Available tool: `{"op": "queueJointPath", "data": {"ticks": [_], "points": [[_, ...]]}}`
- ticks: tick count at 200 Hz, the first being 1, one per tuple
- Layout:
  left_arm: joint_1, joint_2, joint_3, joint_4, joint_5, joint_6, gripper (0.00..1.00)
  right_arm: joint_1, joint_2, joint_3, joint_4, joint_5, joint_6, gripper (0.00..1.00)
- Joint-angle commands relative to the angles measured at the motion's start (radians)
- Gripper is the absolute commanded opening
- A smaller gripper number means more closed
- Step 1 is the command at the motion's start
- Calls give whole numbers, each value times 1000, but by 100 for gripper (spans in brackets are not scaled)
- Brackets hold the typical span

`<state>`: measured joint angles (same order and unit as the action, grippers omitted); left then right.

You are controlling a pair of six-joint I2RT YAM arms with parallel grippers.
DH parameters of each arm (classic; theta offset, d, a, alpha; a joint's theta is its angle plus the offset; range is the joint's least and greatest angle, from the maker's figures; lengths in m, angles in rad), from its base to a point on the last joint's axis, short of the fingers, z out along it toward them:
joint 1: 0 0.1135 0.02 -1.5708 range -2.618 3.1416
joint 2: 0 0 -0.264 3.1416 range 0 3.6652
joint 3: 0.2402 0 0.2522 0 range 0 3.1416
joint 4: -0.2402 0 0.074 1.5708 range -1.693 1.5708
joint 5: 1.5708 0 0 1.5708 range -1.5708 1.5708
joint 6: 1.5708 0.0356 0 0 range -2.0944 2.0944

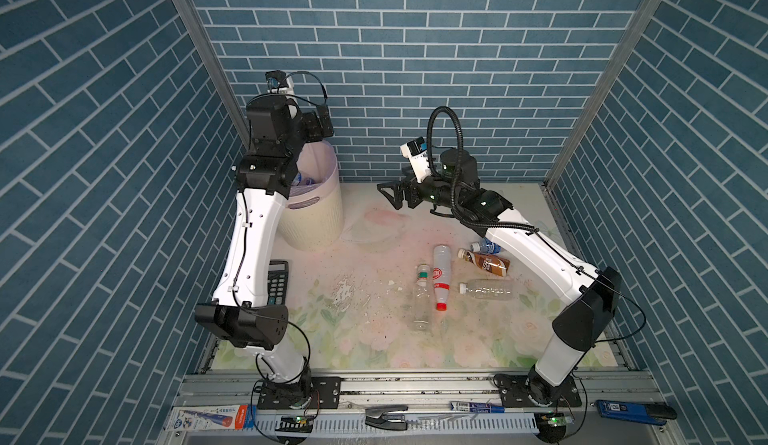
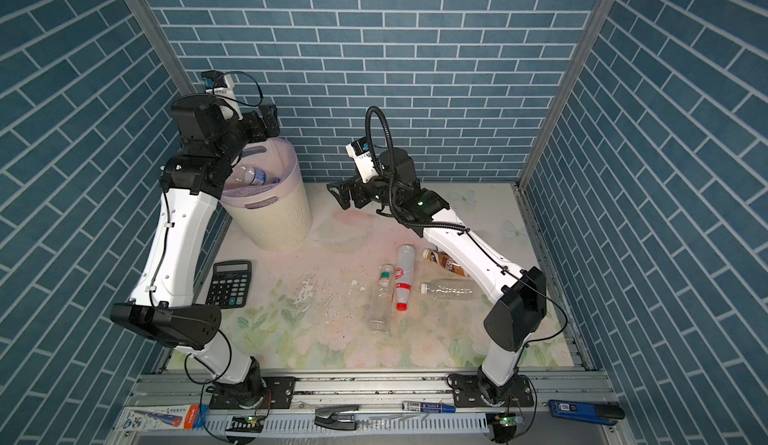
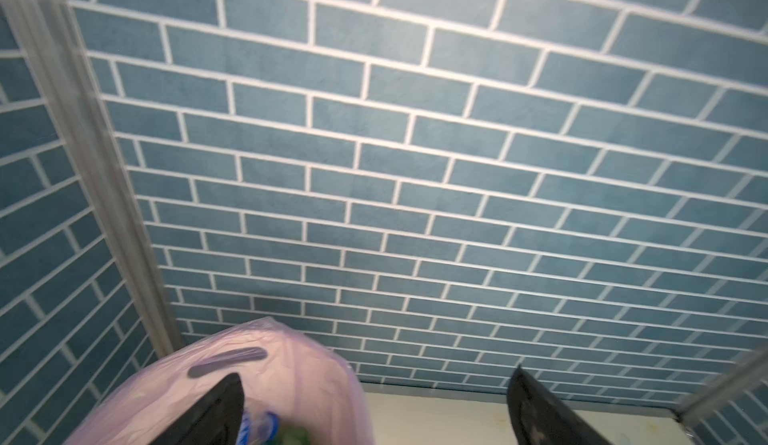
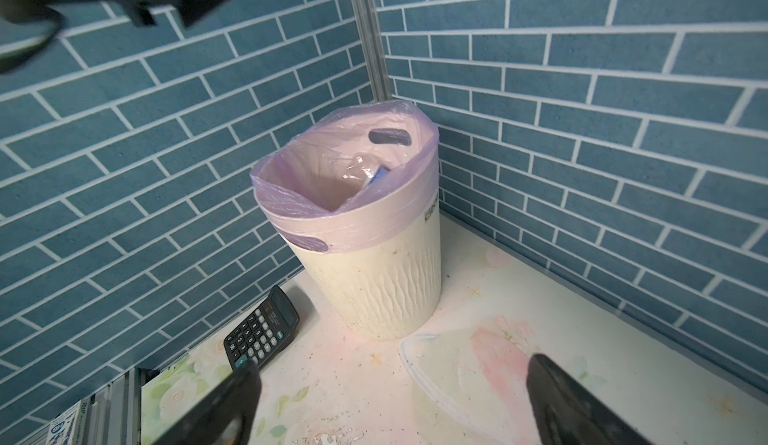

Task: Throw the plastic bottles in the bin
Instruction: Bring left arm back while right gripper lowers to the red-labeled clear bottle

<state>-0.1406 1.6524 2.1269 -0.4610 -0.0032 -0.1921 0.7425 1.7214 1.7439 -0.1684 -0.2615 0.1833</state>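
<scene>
Five plastic bottles (image 1: 441,276) lie on their sides on the desk (image 1: 353,339), grouped right of the middle. They are a clear bottle with a green band (image 1: 422,297), just beside it a white bottle with a red cap (image 1: 440,274), a brown-labelled bottle (image 1: 487,261), a plain clear bottle (image 1: 487,290), and a blue-labelled bottle (image 1: 487,247) partly hidden under the right arm. More bottles, among them a clear one with blue on it (image 2: 251,175), sit inside the bin (image 1: 311,222), which stands in the far left corner with its pink liner folded over the rim. The left tool (image 3: 376,374) hangs above the bin mouth with its jaws wide and nothing between them, so the step in hand looks like the release end of a drop. The right tool (image 4: 392,364) is also wide and empty, raised above the desk and facing the bin, well apart from the group. A black calculator (image 1: 277,283) lies near the bin and is not part of the job. The next move probably calls for one arm to descend on a lying bottle, jaws set across its body.
</scene>
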Motion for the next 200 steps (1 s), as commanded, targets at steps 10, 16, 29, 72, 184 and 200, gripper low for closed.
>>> {"op": "queueJointPath", "data": {"ticks": [10,16,29,72,184,200], "points": [[-88,-18,-63,-17,30,-32,99,-46,-91,-96,-17,117,59,99],[-108,-22,-79,-22,34,-37,99,-57,-104,-120,-21,130,67,99],[-152,-26,-116,-33,46,-46,99,-84,-132,-165,-32,154,91,99],[-280,-18,-268,-57,103,-115,99,-169,-211,-301,-118,209,146,99],[-342,-60,-770,243,254,-455,99,-174,-187,-594,-256,248,253,97],[-341,-63,-789,246,260,-458,99,-167,-159,-605,-247,226,263,94]]}}
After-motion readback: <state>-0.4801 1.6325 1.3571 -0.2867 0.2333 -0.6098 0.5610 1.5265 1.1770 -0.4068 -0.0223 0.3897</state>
